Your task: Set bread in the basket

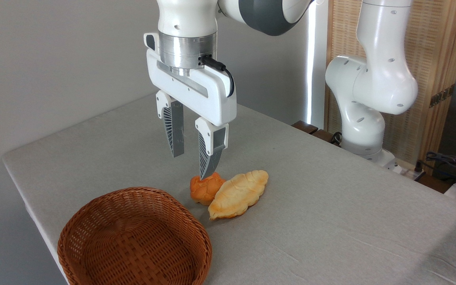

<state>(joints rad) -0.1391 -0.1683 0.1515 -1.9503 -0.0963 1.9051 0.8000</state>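
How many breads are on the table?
2. A small round deep orange bun lies just right of the reddish-brown woven wicker basket, under the open end effector. A longer pale yellow croissant-shaped pastry touches its right side. The basket looks empty.

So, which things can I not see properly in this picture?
- Orange bun: its right side is hidden behind the croissant, camera view.
- Basket: its near rim is cut off by the bottom edge.
- Pincer: open, but one view cannot settle whether its right fingertip touches the bun.
- Clutter at the far right: cut off by the edge.
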